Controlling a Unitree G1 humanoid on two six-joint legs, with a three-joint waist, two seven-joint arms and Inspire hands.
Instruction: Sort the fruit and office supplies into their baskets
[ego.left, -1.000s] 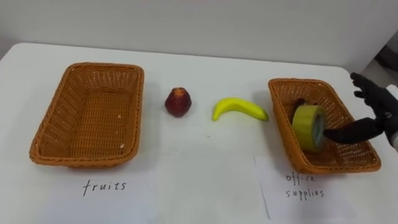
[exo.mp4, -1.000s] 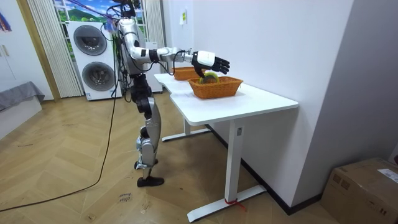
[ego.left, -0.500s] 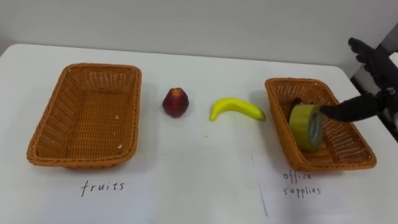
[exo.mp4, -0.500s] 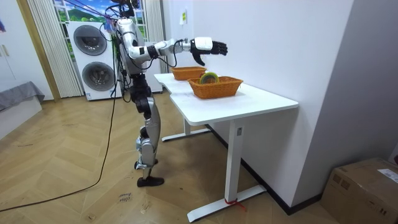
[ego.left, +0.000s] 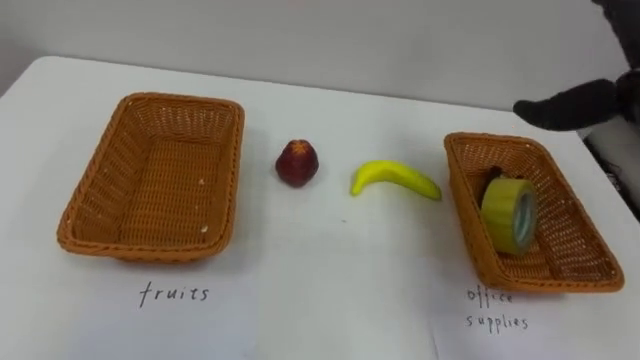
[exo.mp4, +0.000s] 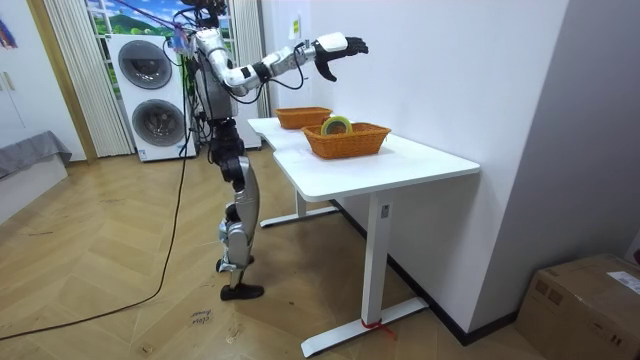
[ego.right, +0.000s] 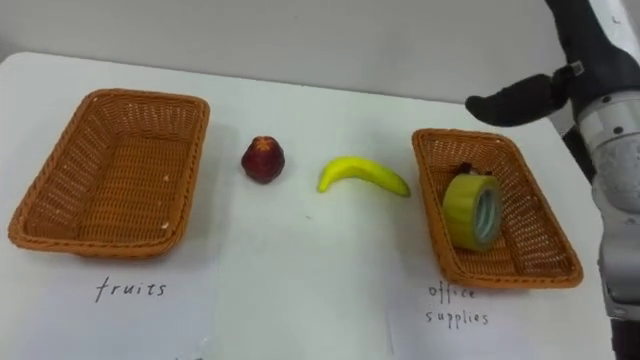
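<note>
tape (ego.left: 508, 214) in right basket (ego.left: 570, 268)

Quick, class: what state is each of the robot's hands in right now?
Left hand: cannot be told.
Right hand: open, fingers relaxed, holding nothing.

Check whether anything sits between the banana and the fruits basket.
Yes: the red fruit lies on the table between the banana and the fruits basket, apart from both. Lifting over it would likely clear.
</note>
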